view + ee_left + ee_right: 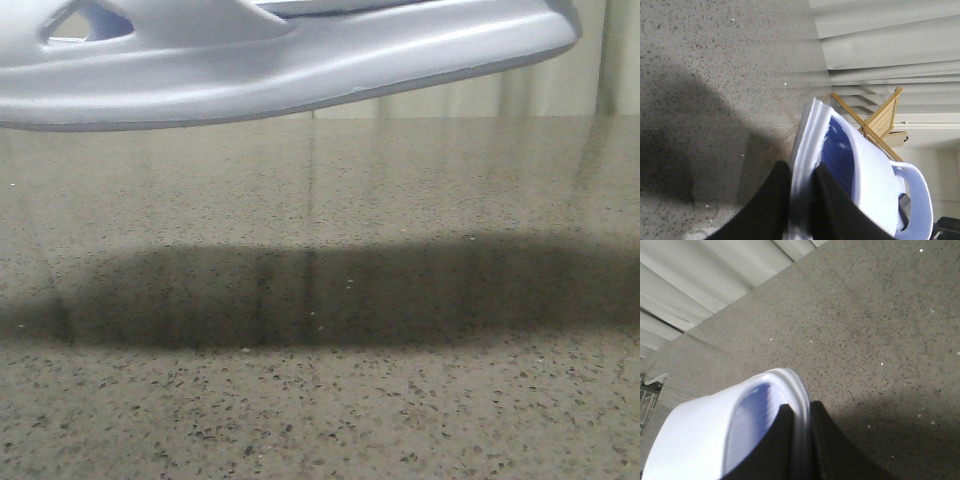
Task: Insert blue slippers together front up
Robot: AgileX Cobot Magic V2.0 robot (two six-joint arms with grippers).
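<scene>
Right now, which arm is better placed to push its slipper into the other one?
Neither clearly. The left gripper pinches one blue slipper, the right gripper pinches the other slipper, both raised above the table.

Left gripper (801, 200): both black fingers (771, 205) at bottom centre of its wrist view, clamped on a thin pale edge. Right gripper (799, 445): fingers (832, 450) at bottom centre of its wrist view, likewise closed on a pale rim. No arm visible in front view
</scene>
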